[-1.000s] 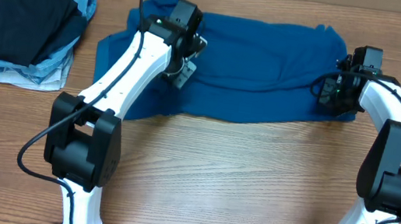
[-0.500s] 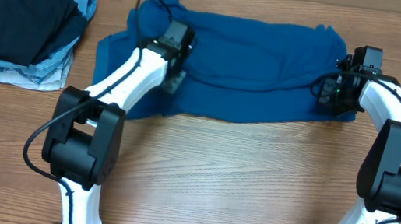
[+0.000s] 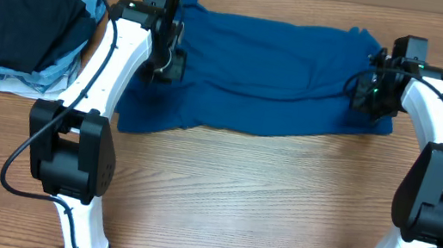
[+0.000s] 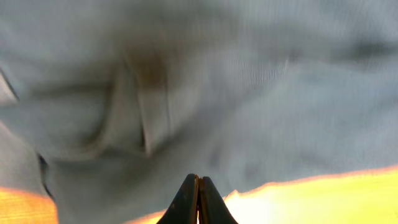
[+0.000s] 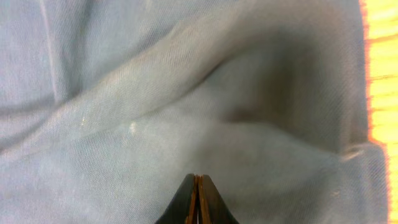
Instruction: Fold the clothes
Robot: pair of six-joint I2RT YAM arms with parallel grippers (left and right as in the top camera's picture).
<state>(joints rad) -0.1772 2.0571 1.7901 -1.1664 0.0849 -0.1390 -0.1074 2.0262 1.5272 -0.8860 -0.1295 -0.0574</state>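
1. The blue T-shirt (image 3: 281,71) is lying spread sideways across the far half of the wooden counter (image 3: 263,199), its top edge running close to the counter's far edge.
2. The near half of the counter is lying bare between the two arm bases, giving open room there.
3. A pile is sitting at the far left corner, apart from the shirt's left end: a black garment (image 3: 28,18) is resting on pale blue garments (image 3: 32,80).
4. The left fingers (image 4: 193,199) are pressing tight together over the shirt's left end, near a sleeve. Whether cloth is caught between them I cannot tell.
5. The right fingers (image 5: 189,199) are likewise pressing shut at the shirt's right end, just inside its edge. Whether they are pinching any fabric I cannot tell.
6. The shirt is showing a solid royal blue with no print. It is lying unfolded and rumpled, with long soft creases running left to right through the middle.
7. Its near hem is making a wavy line, dipping lower toward the left.
8. The fabric is looking thin and soft, and the wrist views are showing a fine knit with a raised fold.
9. The counter is showing brown wood grain.
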